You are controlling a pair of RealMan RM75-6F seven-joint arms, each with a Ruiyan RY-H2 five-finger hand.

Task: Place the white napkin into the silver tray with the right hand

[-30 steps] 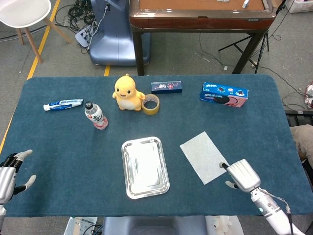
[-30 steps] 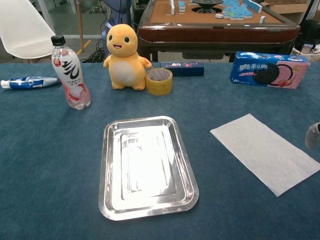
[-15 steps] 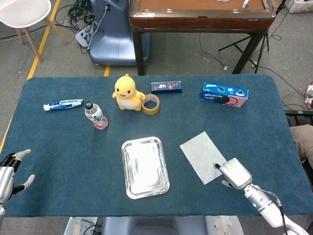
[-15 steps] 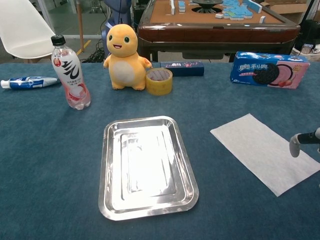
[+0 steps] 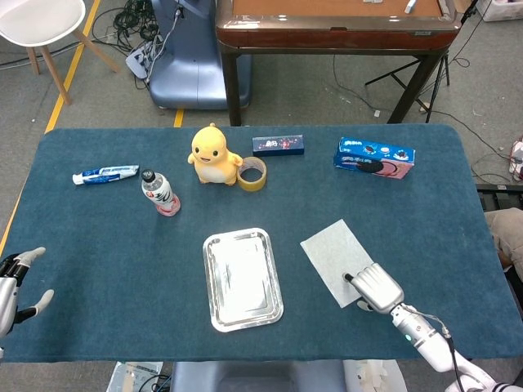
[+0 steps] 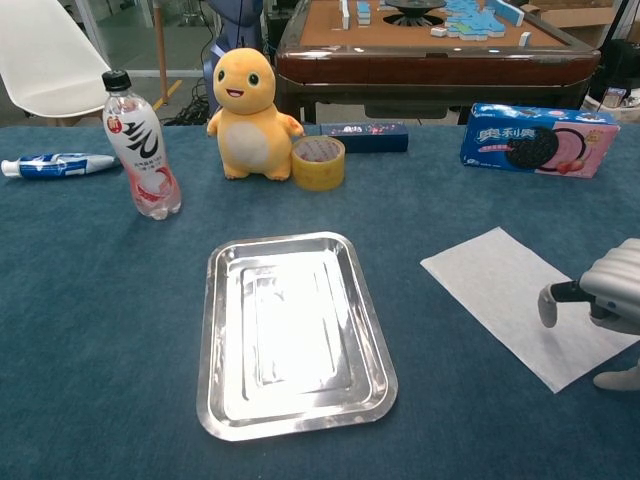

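My right hand [image 5: 374, 286] hangs palm-down over the near right corner of the white napkin [image 5: 337, 256], fingers [image 6: 548, 303] apart, gripping nothing. The napkin lies flat on the blue table [image 5: 98, 245], just right of the silver tray [image 5: 242, 278]. My left hand [image 5: 15, 282] is open at the near left edge.

Blue tabletop [image 5: 98, 245] carrying, far side from the hand: toothpaste tube [image 5: 105, 174] lying flat; upright drink bottle [image 5: 160, 193]; yellow plush toy [image 5: 213, 154] touching a tape roll [image 5: 252, 173]; dark slim box [image 5: 278, 145]; blue cookie box [image 5: 374, 158].
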